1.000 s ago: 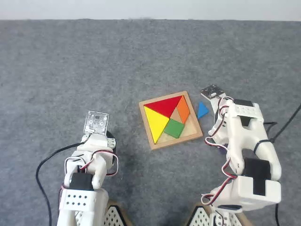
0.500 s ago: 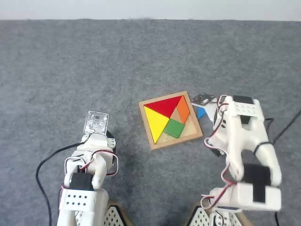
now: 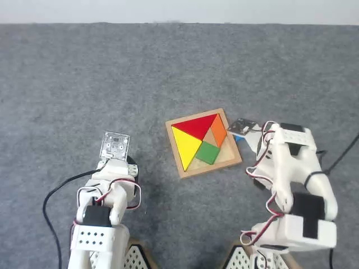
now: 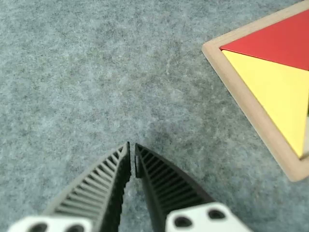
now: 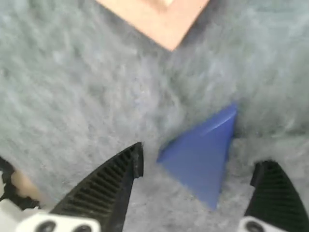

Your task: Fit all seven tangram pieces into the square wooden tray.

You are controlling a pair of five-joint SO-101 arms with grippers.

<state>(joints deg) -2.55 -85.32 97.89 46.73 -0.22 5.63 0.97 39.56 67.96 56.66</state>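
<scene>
The square wooden tray [image 3: 175, 148] lies mid-table holding red [image 3: 197, 126], yellow [image 3: 185, 147], orange [image 3: 219, 130] and green [image 3: 208, 152] pieces, with bare wood between them. A blue triangle [image 5: 203, 149] lies flat on the grey mat just right of the tray, a sliver of it showing under the arm [image 3: 237, 138]. My right gripper [image 5: 199, 170] is open, low over the mat, one finger on each side of the blue triangle. My left gripper [image 4: 132, 151] is shut with nothing in it, over bare mat left of the tray corner [image 4: 215, 50].
Grey felt mat [image 3: 112, 78] covers the table, with open room behind and left of the tray. The left arm [image 3: 106, 196] sits at the front left, the right arm's body [image 3: 291, 185] at the front right with cables beside it.
The right arm swung left and down over the blue triangle, which now sits between its open fingers and is mostly covered in the high view. The left arm kept still.
</scene>
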